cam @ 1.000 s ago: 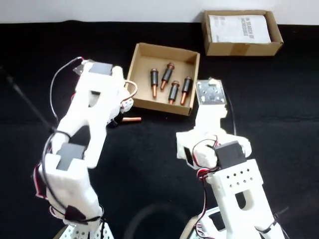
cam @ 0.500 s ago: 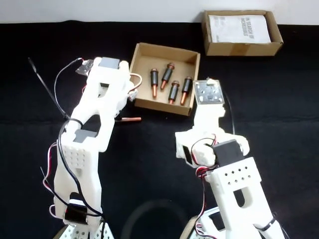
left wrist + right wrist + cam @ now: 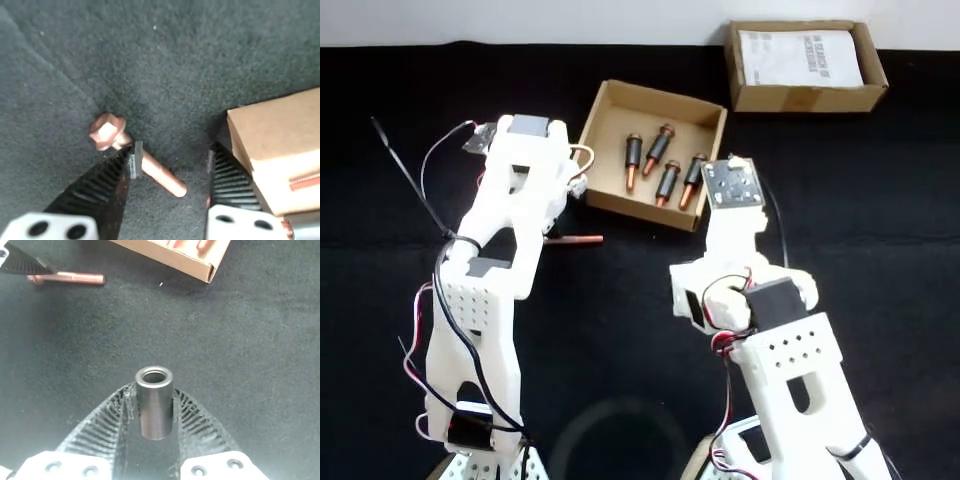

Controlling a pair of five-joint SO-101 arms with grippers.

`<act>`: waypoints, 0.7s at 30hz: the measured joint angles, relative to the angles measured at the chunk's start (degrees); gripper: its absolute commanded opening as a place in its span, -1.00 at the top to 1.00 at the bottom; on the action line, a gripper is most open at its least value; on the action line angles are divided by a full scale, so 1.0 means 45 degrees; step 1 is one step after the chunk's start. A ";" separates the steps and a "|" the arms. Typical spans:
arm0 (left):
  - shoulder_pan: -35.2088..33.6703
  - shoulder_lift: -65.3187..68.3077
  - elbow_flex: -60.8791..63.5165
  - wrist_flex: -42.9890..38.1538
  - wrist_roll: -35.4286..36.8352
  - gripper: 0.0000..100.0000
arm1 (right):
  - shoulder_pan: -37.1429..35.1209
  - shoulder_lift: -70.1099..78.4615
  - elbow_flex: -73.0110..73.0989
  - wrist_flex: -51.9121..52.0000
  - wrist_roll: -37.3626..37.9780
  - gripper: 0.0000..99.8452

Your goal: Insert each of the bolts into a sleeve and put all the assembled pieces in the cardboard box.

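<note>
Where the worktop [image 3: 640, 290] runs beside the near left corner of the cardboard box [image 3: 638, 211], one bolt [image 3: 575, 239] lies loose, the left gripper [image 3: 172, 155] spread wide astride it. Right gripper [image 3: 153, 391]: closed on one sleeve [image 3: 154, 405]. Box holds four assembled pieces [image 3: 660, 168].

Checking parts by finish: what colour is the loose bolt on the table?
Copper-coloured bolt, clearest in left wrist view.
</note>
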 measured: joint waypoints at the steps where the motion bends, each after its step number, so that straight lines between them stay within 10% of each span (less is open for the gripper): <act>1: -0.0020 0.0078 -0.0117 0.0313 0.0000 0.54 | 0.0000 0.0176 0.0000 -0.0020 0.0020 0.99; 21: 0.0391 -0.2969 0.0332 0.2344 -0.2051 0.54 | 0.0000 0.1328 0.0000 -0.0957 0.0020 0.99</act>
